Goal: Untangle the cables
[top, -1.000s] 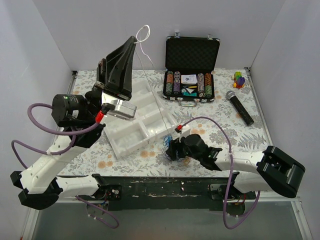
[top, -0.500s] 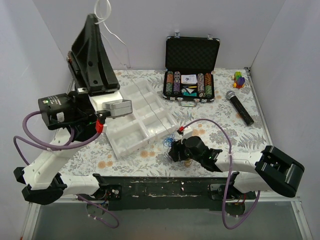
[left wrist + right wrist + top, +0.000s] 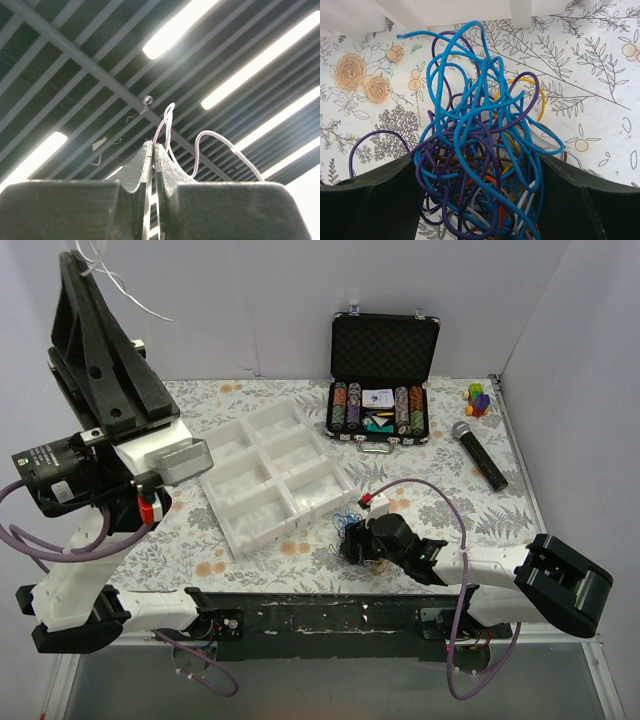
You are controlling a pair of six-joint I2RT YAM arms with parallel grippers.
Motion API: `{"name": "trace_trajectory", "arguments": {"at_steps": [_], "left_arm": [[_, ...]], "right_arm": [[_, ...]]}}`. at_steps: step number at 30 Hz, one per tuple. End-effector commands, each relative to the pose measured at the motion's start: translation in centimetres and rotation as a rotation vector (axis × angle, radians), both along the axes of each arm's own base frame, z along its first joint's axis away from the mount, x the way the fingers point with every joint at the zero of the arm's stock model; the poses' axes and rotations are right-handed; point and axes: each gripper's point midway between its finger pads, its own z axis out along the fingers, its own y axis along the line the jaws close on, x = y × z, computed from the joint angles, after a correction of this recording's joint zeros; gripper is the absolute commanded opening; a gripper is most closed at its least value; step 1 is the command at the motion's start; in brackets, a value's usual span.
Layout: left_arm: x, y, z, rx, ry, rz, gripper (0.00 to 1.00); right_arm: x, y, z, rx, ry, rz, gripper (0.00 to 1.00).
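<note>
Cables bunched within right claw

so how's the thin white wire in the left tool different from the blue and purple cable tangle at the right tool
The thin white wire is a single strand; the blue and purple tangle of cables is many strands knotted together. The wire is held high, pinched in the shut left tool; the tangle lies on the floral table between the wide-set fingers of the right tool. Both are thin and flexible.
</note>
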Motion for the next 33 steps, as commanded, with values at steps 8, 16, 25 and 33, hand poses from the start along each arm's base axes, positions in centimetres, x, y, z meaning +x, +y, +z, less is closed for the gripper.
{"name": "trace_trajectory", "arguments": {"at_steps": [8,16,25,33], "left_arm": [[2.9,-1.6,-4.5,0.106,0.195,-0.034,0.0],[5.2,-0.5,-9.4,0.093,0.369,-0.011,0.0],[6.5,-1.6,-11.6,0.132,0.439,-0.025,0.0],[6.9,-1.9,-12.7,0.147,0.467,-0.028,0.0]], "right_arm": [[0.6,0.1,5.0,0.046,-0.097,0.007,0.82],[0.7,-0.2,7.2,0.08,-0.134,0.007,0.82],[0.8,-0.8,8.3,0.108,-0.157,-0.024,0.81],[0.8,-1.0,8.6,0.118,-0.161,-0.034,0.81]]}}
